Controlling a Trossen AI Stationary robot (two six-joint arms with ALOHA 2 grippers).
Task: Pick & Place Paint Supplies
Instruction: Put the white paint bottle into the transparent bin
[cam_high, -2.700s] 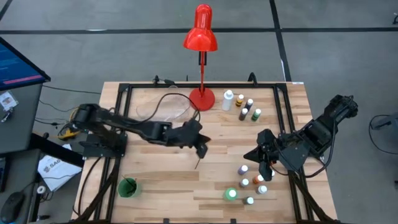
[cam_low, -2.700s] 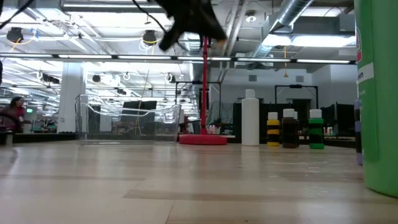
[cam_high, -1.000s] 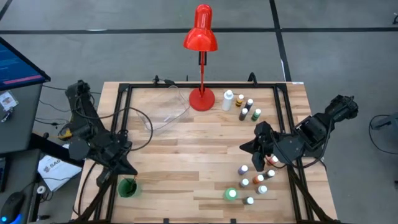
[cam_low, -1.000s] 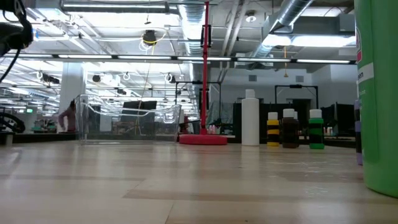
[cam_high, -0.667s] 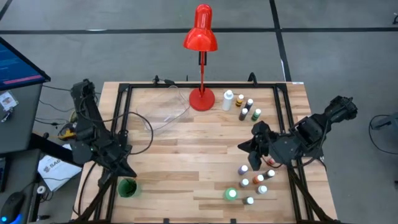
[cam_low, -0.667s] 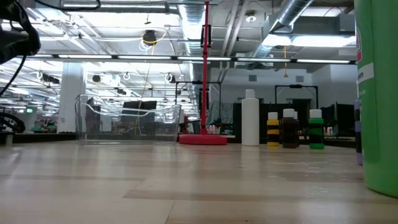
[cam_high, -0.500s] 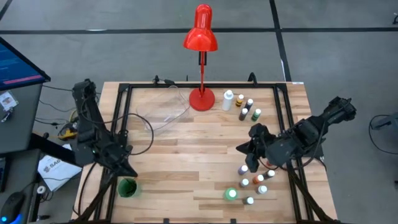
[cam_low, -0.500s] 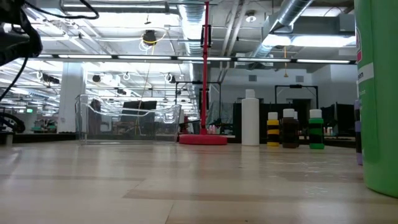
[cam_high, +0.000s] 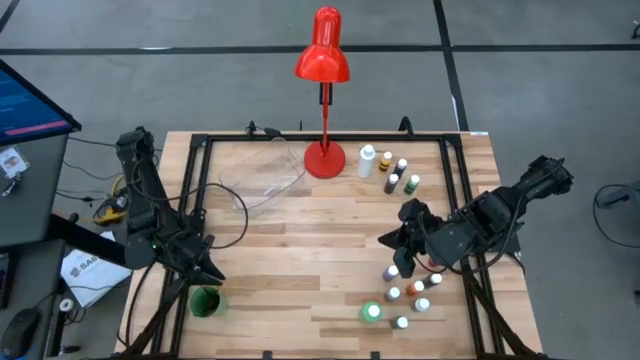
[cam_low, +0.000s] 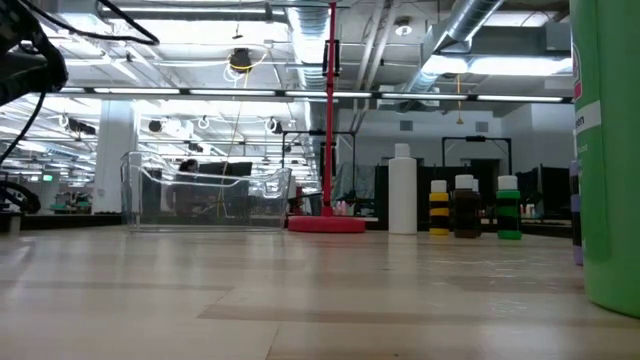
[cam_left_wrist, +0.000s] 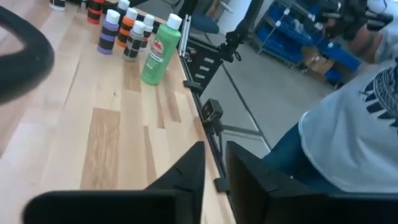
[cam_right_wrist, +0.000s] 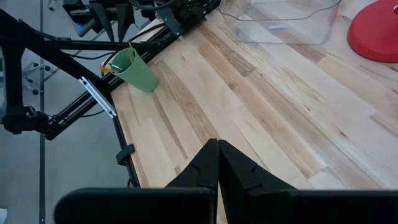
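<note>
Meanwhile, the empty right pincer (cam_high: 392, 262) hung pinched tight beside the crowded paint bottles (cam_high: 408, 292), the left pincer (cam_left_wrist: 214, 163) slightly parted, so a careless reach risked toppling several.

Your left arm has swung from mid-table, near the red lamp's base, back to the table's (cam_high: 300, 250) left edge, and its left end effector (cam_high: 210, 275) now hangs just above the green cup (cam_high: 205, 301), fingers newly parted. Your right end effector (cam_high: 392, 243) has crept slightly leftward, away from the lower paint bottles (cam_high: 408, 293)
</note>
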